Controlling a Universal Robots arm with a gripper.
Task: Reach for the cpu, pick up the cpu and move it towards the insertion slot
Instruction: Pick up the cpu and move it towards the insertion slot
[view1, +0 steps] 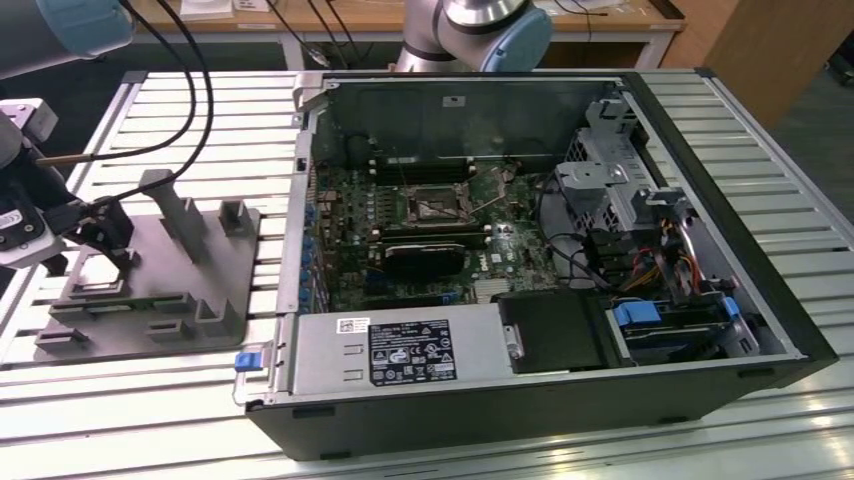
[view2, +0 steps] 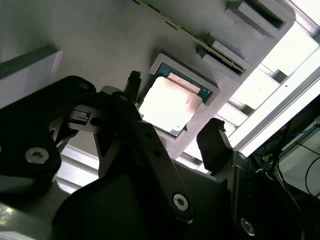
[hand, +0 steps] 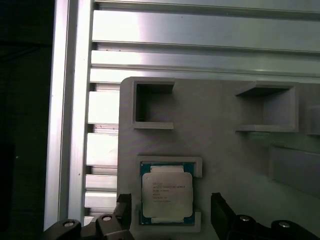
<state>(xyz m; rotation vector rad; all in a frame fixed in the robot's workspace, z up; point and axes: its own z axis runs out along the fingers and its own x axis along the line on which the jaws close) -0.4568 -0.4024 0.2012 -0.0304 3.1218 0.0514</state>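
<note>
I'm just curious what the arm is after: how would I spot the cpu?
On the exterior view's left, beside the open computer case, a grey fixture lies on the slatted table. The cpu sits in a shallow square pocket of it, straddled by the open gripper. It alone is flat, silvery and green-edged; the pockets beside it are bare grey or hold a long thin memory stick.

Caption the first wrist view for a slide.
Open gripper straddling the cpu, seated in a pocket of the grey fixture on the slatted aluminium table.

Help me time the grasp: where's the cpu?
The cpu sits in a recess of the grey fixture at the exterior view's left; the first wrist view shows the open pincer straddling it.
</note>
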